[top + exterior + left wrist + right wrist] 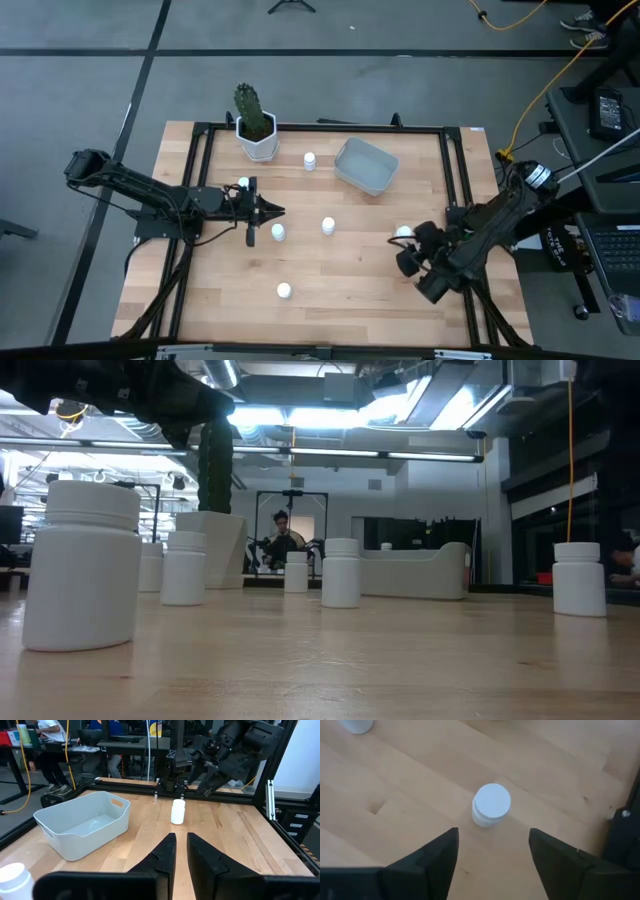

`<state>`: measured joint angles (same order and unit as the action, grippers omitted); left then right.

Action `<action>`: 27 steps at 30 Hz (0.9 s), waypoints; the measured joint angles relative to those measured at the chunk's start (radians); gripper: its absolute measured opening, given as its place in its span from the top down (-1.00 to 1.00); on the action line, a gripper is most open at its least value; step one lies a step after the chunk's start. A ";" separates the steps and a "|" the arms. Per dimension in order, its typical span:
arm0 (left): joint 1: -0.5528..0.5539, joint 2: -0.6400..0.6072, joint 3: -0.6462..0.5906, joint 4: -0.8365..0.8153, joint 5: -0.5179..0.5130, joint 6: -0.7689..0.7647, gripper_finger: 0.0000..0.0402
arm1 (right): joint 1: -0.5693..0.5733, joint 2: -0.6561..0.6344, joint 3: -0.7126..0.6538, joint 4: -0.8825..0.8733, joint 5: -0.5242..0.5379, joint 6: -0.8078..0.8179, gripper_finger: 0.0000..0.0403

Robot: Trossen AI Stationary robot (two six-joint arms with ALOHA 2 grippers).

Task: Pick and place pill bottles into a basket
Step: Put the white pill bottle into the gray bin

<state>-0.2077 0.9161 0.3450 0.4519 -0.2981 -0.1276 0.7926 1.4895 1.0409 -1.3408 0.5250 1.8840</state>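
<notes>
Several small white pill bottles stand upright on the wooden table: one (403, 233) at the right, others in the middle (328, 226), (277, 232), near the front (284, 291) and by the pot (310, 160). The pale grey basket (366, 165) rests on its base at the far middle. My right gripper (492, 847) is open, slanting down just short of the right-hand bottle (491, 805), which stands ahead of its fingers. My left gripper (181, 840) hovers at the middle left, shut and holding nothing.
A white pot with a cactus (257, 135) stands at the far left, beside the basket. A black frame (455, 150) runs along the table's edges. Bare wood lies between the middle bottles and the right-hand bottle.
</notes>
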 joint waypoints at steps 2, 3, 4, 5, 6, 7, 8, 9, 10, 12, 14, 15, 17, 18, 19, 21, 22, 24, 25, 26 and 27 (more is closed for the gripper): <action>0.000 0.000 0.000 -0.001 0.000 0.000 0.79 | -0.014 0.000 0.000 -0.003 0.003 -0.033 -0.20; 0.000 0.000 0.000 -0.004 0.000 0.000 0.79 | -0.020 -0.002 0.000 -0.007 0.004 -0.046 -0.19; 0.000 0.000 0.000 -0.007 0.000 0.000 0.79 | -0.025 -0.006 0.000 -0.008 0.004 -0.059 -0.19; 0.000 0.000 0.000 -0.009 0.000 0.000 0.79 | -0.030 -0.013 0.000 -0.008 0.005 -0.068 -0.19; 0.000 0.000 0.000 -0.008 0.000 0.000 0.79 | -0.036 -0.021 0.000 -0.008 0.007 -0.078 -0.18; 0.000 0.000 0.000 -0.008 0.001 0.000 0.79 | -0.039 -0.030 0.000 -0.008 0.013 -0.084 -0.18; 0.000 0.000 0.000 -0.009 0.002 0.000 0.79 | -0.041 -0.040 0.000 -0.009 0.017 -0.088 -0.18; 0.000 0.000 0.000 -0.009 0.005 0.000 0.80 | -0.044 -0.050 0.000 -0.011 0.022 -0.089 -0.18; 0.000 0.000 0.000 -0.011 0.008 0.000 0.80 | -0.045 -0.060 0.000 -0.013 0.023 -0.090 -0.18; 0.000 0.000 0.000 -0.020 0.010 0.000 0.79 | -0.045 -0.080 -0.014 -0.005 0.027 -0.088 -0.18; 0.000 0.000 0.000 -0.035 0.010 -0.001 0.79 | -0.045 -0.106 -0.060 0.037 0.028 -0.087 -0.18; 0.000 0.000 0.000 -0.045 0.010 -0.001 0.79 | -0.045 -0.121 -0.092 0.071 0.028 -0.086 -0.18; 0.000 0.000 0.000 -0.050 0.010 -0.008 0.79 | -0.045 -0.152 -0.154 0.123 0.028 -0.078 -0.18; 0.000 0.000 0.000 -0.051 0.010 -0.014 0.79 | -0.045 -0.169 -0.181 0.139 0.029 -0.066 -0.18; 0.000 0.000 0.000 -0.052 0.010 -0.020 0.80 | -0.045 -0.188 -0.206 0.153 0.030 -0.056 -0.18; 0.000 0.000 0.000 -0.053 0.011 -0.030 0.80 | -0.045 -0.222 -0.241 0.197 0.032 -0.050 -0.18; 0.000 0.000 0.000 -0.053 0.011 -0.034 0.81 | -0.047 -0.235 -0.257 0.226 0.034 -0.051 -0.18; 0.000 0.000 0.000 -0.053 0.011 -0.033 0.81 | -0.055 -0.255 -0.286 0.288 0.034 -0.063 -0.18; 0.000 0.000 0.000 -0.053 0.011 -0.031 0.81 | -0.061 -0.259 -0.297 0.321 0.037 -0.082 -0.18; 0.000 0.000 0.000 -0.053 0.011 -0.027 0.81 | -0.071 -0.260 -0.307 0.349 0.043 -0.102 -0.18; 0.000 0.000 0.000 -0.053 0.011 -0.023 0.80 | -0.081 -0.259 -0.317 0.362 0.047 -0.118 -0.18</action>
<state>-0.2077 0.9157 0.3450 0.3992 -0.2871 -0.1509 0.7113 1.2306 0.7234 -0.9790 0.5722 1.7658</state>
